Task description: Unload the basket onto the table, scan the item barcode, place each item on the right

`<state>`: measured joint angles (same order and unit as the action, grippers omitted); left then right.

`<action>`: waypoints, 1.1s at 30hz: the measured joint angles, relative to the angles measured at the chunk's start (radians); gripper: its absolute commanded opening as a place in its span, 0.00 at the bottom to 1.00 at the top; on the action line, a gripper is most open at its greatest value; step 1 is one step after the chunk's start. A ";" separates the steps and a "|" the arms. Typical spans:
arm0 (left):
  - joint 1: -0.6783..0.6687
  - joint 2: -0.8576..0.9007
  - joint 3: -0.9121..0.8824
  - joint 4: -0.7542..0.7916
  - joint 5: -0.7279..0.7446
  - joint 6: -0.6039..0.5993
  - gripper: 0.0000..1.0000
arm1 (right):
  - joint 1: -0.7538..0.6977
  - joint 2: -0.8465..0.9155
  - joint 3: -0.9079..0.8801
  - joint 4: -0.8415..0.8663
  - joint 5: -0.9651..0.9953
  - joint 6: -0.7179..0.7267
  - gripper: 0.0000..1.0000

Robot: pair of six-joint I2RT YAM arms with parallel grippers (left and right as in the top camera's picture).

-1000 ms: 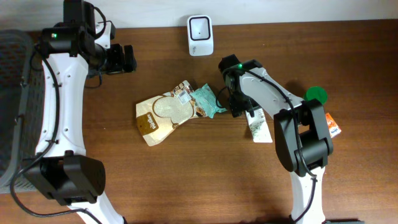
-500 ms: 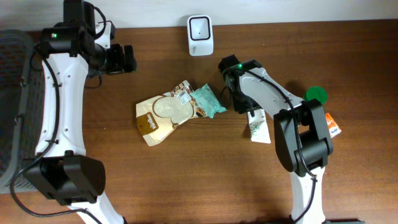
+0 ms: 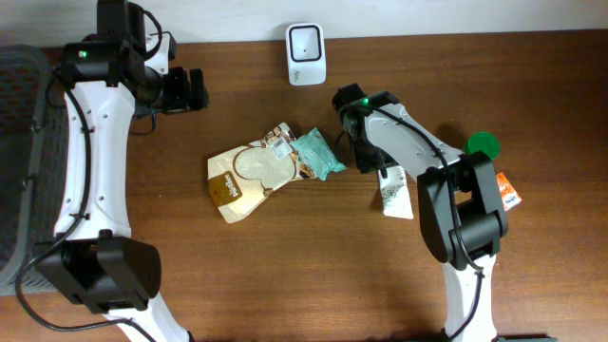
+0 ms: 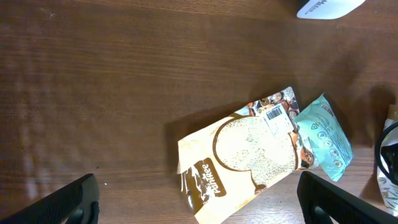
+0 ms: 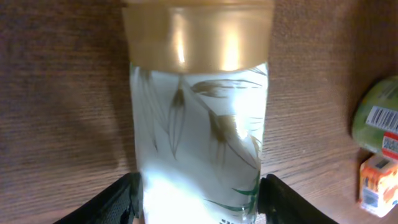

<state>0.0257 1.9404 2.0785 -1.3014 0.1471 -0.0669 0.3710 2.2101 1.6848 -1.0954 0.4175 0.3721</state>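
Note:
The item is a white pack (image 5: 199,124) printed with green leaves and capped in tan, lying flat on the wooden table (image 3: 285,266). My right gripper (image 5: 200,199) is shut on it, its black fingers (image 5: 118,199) pressed against both long sides. From overhead the pack (image 3: 395,193) pokes out below that gripper (image 3: 373,163). The white barcode scanner (image 3: 305,53) stands at the table's back edge. My left gripper (image 3: 195,90) hovers open at the back left, nothing between its fingers (image 4: 68,205).
A beige pouch (image 3: 252,176) with a barcode label and a teal packet (image 3: 316,155) lie mid-table, just left of my right gripper. A green round item (image 3: 483,144) and an orange box (image 3: 508,193) sit at the right. A dark basket (image 3: 19,142) stands off the left edge.
My right gripper's fingers have closed in onto the white pack, and the pack has shifted slightly left and up. The left arm has not moved.

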 measured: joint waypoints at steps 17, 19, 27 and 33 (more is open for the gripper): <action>0.000 0.000 0.000 0.000 0.000 0.000 0.99 | 0.004 0.032 0.002 0.013 0.026 0.044 0.56; 0.000 0.000 0.000 0.000 0.000 0.000 0.99 | 0.004 0.033 0.002 0.016 0.029 0.046 0.47; 0.000 0.000 0.000 0.000 0.000 0.000 0.99 | 0.005 0.035 0.006 0.003 0.034 0.046 0.13; 0.000 0.000 0.000 0.000 0.000 0.000 0.99 | 0.003 0.035 0.048 -0.053 -0.018 -0.001 0.12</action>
<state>0.0257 1.9404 2.0785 -1.3014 0.1471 -0.0669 0.3740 2.2452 1.7325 -1.1488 0.3992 0.3710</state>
